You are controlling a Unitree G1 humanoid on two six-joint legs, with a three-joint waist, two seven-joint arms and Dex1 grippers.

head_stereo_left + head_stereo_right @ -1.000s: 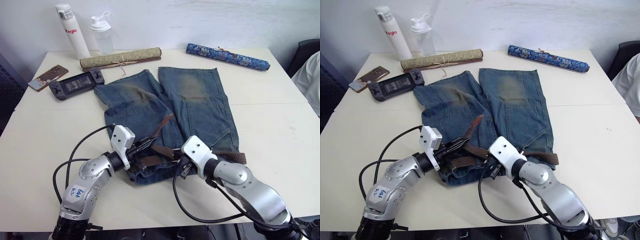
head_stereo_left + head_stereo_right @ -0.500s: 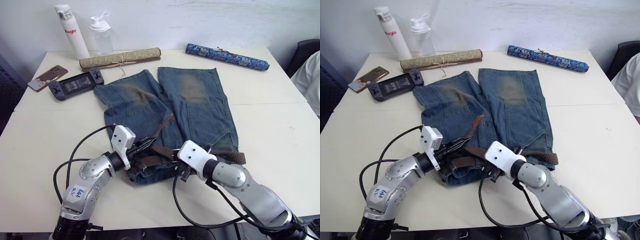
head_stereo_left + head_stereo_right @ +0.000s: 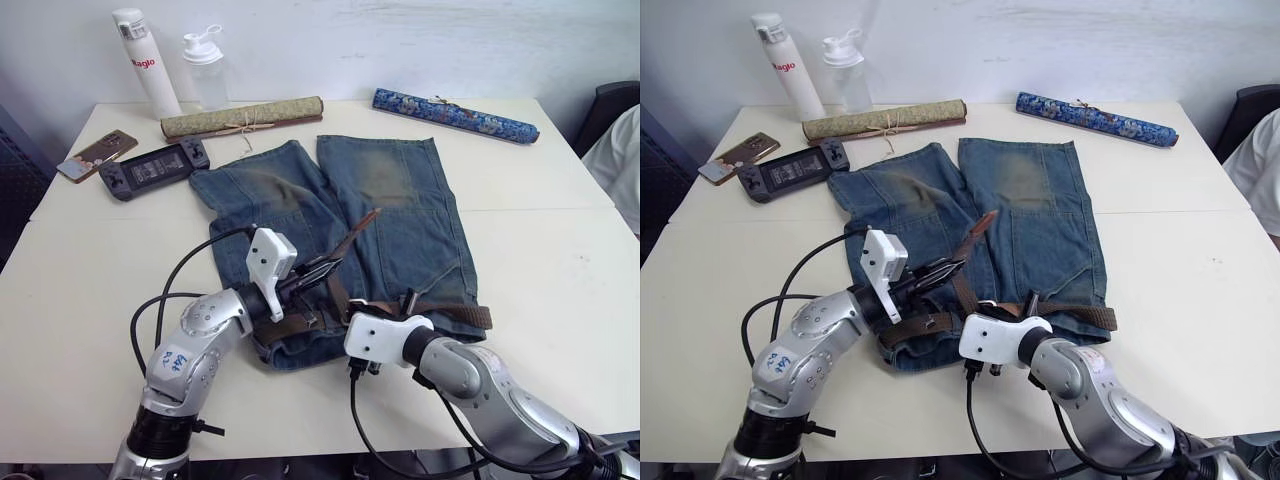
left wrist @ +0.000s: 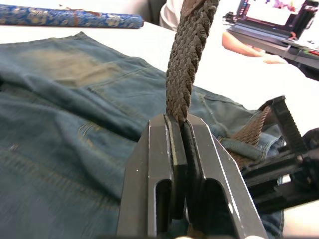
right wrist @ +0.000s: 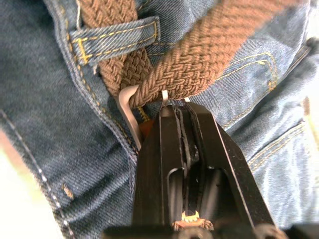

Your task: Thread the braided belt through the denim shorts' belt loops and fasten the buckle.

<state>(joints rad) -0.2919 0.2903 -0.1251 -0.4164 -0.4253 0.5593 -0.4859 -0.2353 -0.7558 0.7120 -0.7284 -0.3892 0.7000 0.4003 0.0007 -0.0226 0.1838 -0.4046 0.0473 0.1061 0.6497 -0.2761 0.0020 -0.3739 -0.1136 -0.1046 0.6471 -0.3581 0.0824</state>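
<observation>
The denim shorts point(image 3: 390, 210) lie flat mid-table, waistband toward me. The braided belt point(image 3: 455, 312) runs along the waistband and under a belt loop point(image 5: 114, 37). Its free end point(image 3: 360, 228) rises steeply over the left leg, pinched by my left gripper point(image 3: 325, 268), whose fingers point(image 4: 199, 144) are shut on the strap. My right gripper point(image 5: 179, 107) sits at the waistband's middle, shut on the silver buckle point(image 5: 127, 107), where the strap doubles back through the frame.
Along the far edge stand a white bottle point(image 3: 145, 65) and a clear bottle point(image 3: 205, 70), with an olive scroll point(image 3: 240, 117) and a blue scroll point(image 3: 455, 113). A phone point(image 3: 97, 155) and game controller point(image 3: 153, 170) lie far left. A person's sleeve point(image 3: 620, 160) shows at the right.
My left gripper has lifted the belt's free end higher and to the right. My right gripper has turned in place at the buckle.
</observation>
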